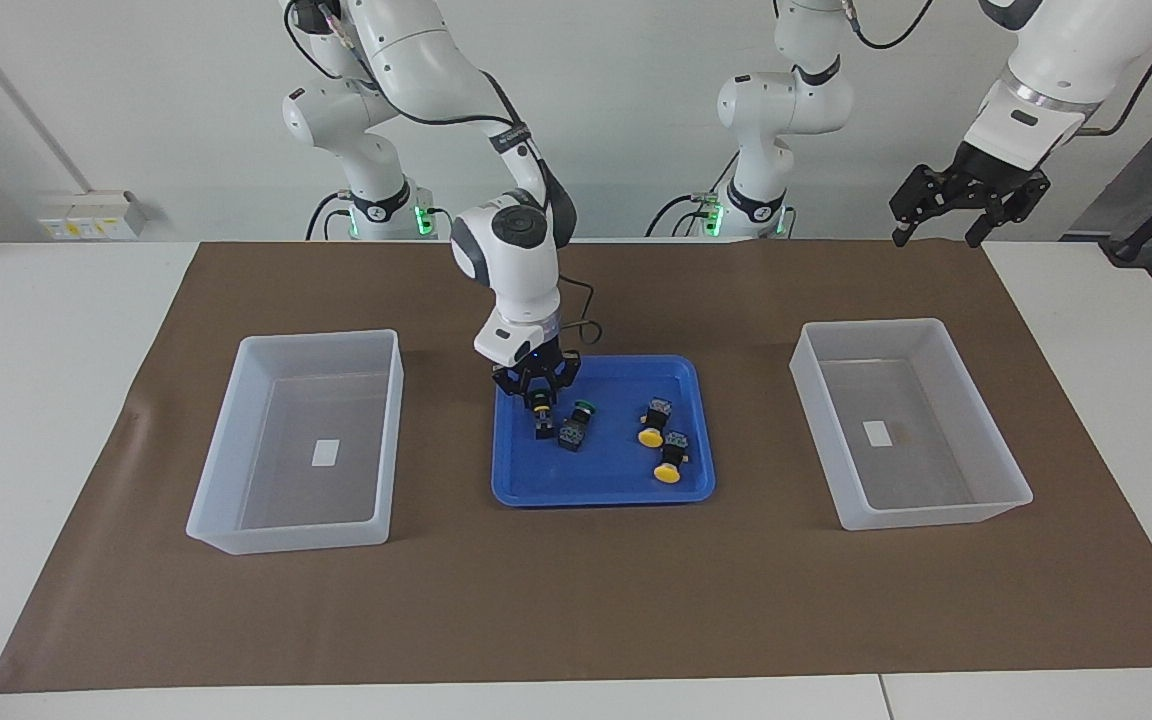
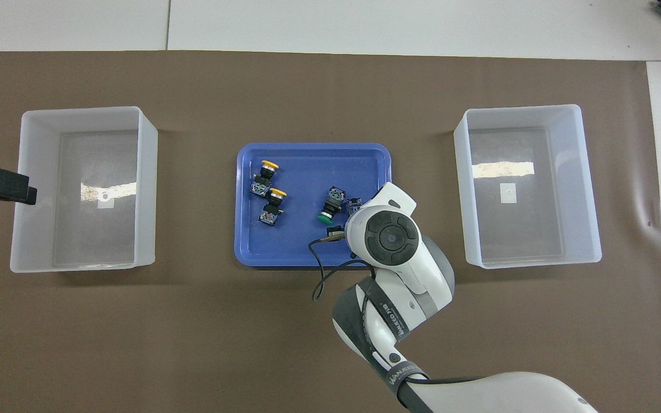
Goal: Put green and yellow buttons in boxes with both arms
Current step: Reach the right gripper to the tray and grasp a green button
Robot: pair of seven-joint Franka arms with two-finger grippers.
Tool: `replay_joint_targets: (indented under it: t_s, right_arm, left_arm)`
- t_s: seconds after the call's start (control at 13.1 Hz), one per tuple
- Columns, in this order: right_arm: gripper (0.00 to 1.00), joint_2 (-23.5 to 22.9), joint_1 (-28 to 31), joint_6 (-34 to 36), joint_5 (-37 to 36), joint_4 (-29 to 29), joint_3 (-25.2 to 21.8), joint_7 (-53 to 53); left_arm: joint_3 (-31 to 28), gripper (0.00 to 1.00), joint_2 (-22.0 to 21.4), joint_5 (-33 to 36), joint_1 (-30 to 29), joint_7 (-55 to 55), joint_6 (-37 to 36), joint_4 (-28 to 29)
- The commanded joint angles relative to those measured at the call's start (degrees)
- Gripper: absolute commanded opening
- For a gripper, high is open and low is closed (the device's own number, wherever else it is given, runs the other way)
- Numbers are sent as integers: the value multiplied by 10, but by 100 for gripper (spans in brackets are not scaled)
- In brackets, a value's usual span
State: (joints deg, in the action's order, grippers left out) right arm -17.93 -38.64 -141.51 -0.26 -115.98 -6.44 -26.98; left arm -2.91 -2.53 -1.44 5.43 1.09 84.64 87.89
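Here the right end effector [image 1: 540, 400] is down in the shallow blue plastic tray [image 1: 696, 488], fingers clamped on a green-capped black push-button [image 1: 541, 412]. At the tray's three o'clock in the facing view lie two yellow mushroom-capped buttons [image 1: 654, 424]. The left end effector [image 1: 966, 200] hangs apart above the tabletop edge.

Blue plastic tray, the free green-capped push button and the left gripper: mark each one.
Blue plastic tray [image 2: 307, 252]: overhead view, bare floor near its robot-side rim.
Green-capped black push button lying free [image 2: 325, 217]: overhead view, on its green cap.
Left gripper [image 1: 939, 236]: facing view, midway between fingertips.
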Motion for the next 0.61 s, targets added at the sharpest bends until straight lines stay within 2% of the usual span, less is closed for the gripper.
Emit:
replay_joint_targets:
  t_s: [0.0, 0.31, 0.54]
  right_arm:
    - [0, 32, 8, 79, 3, 41, -1, -13]
    - [0, 92, 72, 168, -9, 90, -5, 0]
    - [0, 116, 180, 170, -1, 90, -4, 86]
  left_arm:
    - [4, 100, -12, -7, -8, 3, -4, 12]
    - [4, 100, -12, -7, -8, 3, -3, 12]
    - [4, 100, -12, -7, -1, 0, 6, 12]
